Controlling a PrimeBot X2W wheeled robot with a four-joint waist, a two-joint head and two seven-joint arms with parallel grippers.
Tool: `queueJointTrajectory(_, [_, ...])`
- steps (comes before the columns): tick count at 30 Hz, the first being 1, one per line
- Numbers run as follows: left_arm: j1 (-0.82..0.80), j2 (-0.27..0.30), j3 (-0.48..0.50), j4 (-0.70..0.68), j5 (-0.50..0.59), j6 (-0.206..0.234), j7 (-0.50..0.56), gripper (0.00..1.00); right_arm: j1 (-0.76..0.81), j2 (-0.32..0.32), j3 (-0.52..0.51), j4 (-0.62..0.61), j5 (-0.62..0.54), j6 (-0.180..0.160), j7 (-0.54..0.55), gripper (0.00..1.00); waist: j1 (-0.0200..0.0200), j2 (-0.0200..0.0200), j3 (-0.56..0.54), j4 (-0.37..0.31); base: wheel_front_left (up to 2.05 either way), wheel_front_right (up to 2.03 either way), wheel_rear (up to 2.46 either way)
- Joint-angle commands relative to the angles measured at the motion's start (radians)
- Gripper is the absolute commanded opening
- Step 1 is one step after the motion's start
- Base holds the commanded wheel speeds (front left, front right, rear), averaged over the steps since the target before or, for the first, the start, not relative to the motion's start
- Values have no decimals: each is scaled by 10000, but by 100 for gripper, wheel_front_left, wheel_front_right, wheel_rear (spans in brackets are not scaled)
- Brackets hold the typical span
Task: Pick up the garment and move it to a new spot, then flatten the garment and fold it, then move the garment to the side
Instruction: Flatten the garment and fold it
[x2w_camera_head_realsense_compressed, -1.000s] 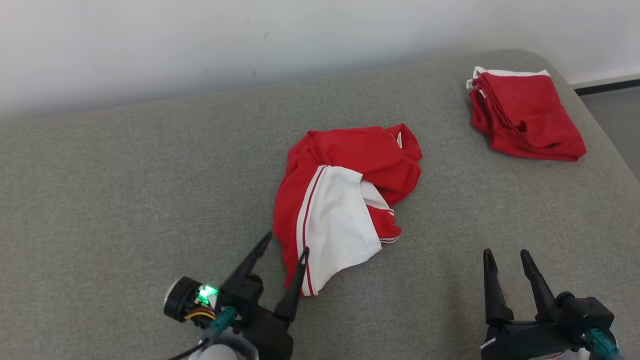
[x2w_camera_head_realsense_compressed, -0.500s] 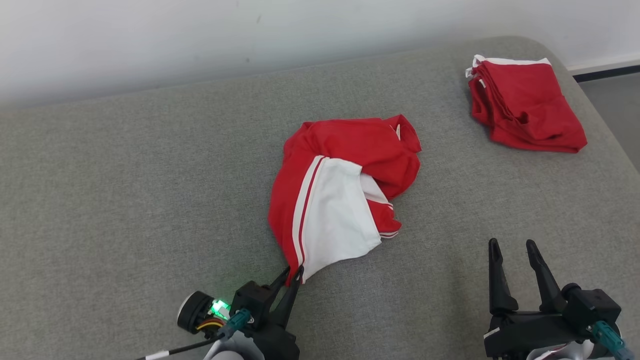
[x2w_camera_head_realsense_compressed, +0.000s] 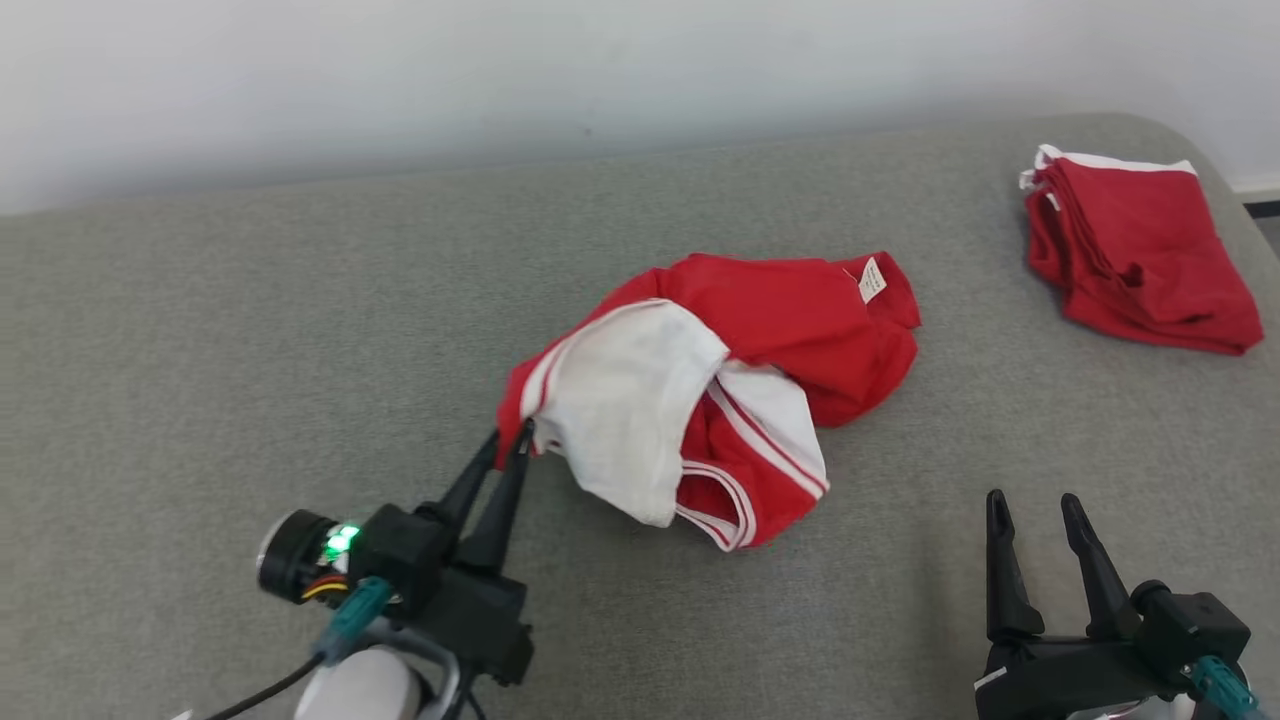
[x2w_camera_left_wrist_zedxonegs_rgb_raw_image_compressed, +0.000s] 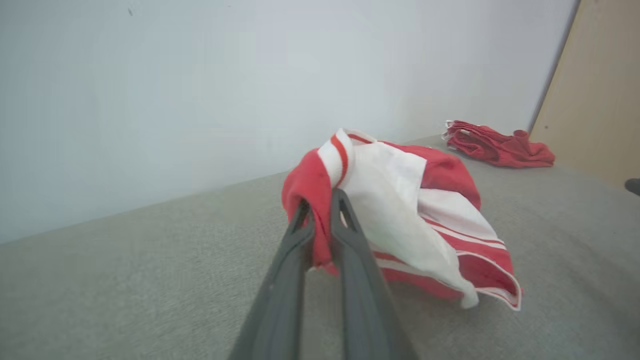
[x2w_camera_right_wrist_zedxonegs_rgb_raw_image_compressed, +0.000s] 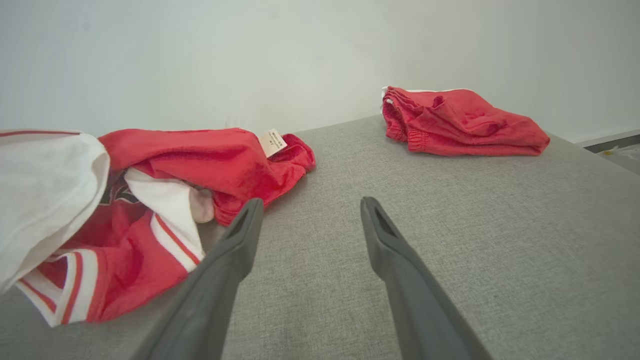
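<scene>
Left gripper (x2w_camera_head_realsense_compressed: 512, 440) pinches the garment (x2w_camera_head_realsense_compressed: 790, 320) by its red edge, 2 fingers squeezed on the cloth. The garment lies crumpled mid-cushion (x2w_camera_head_realsense_compressed: 250, 330) (white panel draped on top). Right gripper (x2w_camera_head_realsense_compressed: 1035, 503) hovers beside it, fingers spread.

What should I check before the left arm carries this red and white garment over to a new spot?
1. Left gripper shut on the garment edge: ok.
2. Garment lifted off the cushion: not ok, most of it lies there.
3. Right gripper open, apart from the cloth: ok.
4. Folded red pile apart from the garment: ok.
5. Grip deep enough to hold: cannot tell.
</scene>
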Motion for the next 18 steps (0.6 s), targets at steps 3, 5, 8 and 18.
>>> queueJointTrajectory(3, [505,543,342,-954,-86,270,210,0,115,3,-2,42,82,-26,1,100,0,-1,-158,492,0,0,0])
queueJointTrajectory(5, [778,881,564,-1533,-113,437,427,0,85,5,13,57,100,-26,1,100,0,-1,-155,581,0,0,0])
queueJointTrajectory(8, [1133,1364,975,-2329,-245,650,703,0,65,6,25,57,99,-28,1,100,0,-1,-150,642,0,0,0])
queueJointTrajectory(18, [948,2413,1750,-3699,-251,880,1591,0,-170,5,161,111,124,-26,0,100,0,-1,101,168,0,0,0])
